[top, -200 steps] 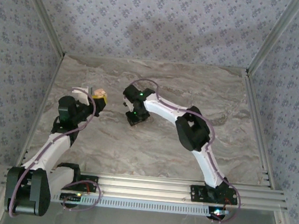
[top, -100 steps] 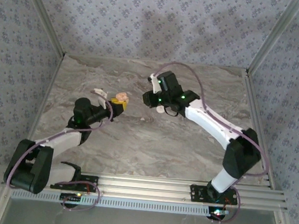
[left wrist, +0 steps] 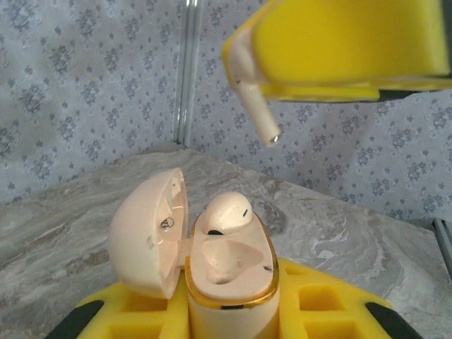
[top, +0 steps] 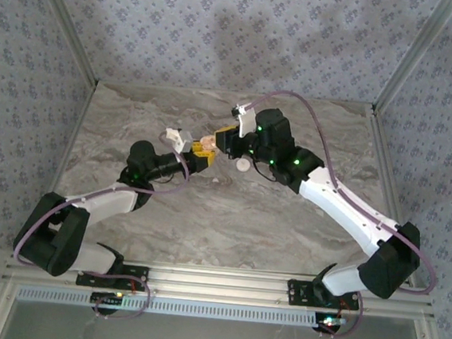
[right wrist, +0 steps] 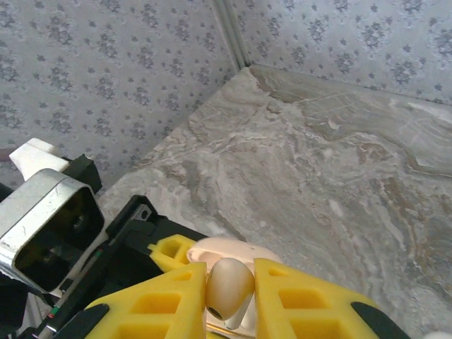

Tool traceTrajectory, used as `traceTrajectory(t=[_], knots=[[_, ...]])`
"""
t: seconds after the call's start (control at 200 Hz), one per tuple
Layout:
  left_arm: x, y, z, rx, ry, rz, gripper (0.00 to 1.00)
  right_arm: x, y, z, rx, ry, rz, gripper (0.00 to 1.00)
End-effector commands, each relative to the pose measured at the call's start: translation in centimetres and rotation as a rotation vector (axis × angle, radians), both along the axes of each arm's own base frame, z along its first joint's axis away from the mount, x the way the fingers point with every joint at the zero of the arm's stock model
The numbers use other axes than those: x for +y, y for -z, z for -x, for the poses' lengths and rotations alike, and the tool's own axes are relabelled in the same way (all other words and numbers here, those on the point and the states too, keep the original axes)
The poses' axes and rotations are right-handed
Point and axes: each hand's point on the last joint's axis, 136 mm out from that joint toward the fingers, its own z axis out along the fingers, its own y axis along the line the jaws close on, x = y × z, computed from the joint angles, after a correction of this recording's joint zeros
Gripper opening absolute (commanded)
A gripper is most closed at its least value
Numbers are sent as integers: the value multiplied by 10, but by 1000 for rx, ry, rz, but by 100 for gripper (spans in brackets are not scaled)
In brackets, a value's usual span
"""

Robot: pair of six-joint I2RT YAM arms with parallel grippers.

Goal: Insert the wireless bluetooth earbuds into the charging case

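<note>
Nose to nose above the rear middle of the marble table [top: 228, 226], with the left gripper [top: 201, 154] reaching in from the left and the right gripper [top: 225, 141] from the right, both off the surface. Clamps the charging case [left wrist: 229, 289] in the left gripper: yellow pads [left wrist: 321, 311] tight against its lower body on either side, case upright, rim edged in gold. Shows the lid [left wrist: 145, 240] swung open to the left in the left wrist view. Seats the first earbud [left wrist: 226, 212] in the far well, rounded head up, with a dark mark on its top; beside it, on the near side, a bare pale well [left wrist: 229, 260]. Pinches the second earbud [left wrist: 254, 106] in the closed right gripper, head tucked between the yellow fingers [left wrist: 339, 42], pale stem slanting down and to the right with its tip in the air, above the open case and apart from it. From the right wrist: the same earbud squeezed between the two yellow fingertips at the bottom edge, with the case just beyond it — touching or not, cannot tell from there. Behind everything, grey patterned wallpaper [top: 223, 33].
</note>
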Motion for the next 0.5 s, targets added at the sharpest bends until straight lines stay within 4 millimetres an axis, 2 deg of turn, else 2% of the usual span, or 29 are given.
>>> traceTrajectory(t=[0.0,0.495], knots=[[-6,-29,3,-123,27,22,20,7,-12,6,-33,-32,-50,22],[-9,-44,5,-153,26,44,19,13,-1,6,-21,-33,-49,22]])
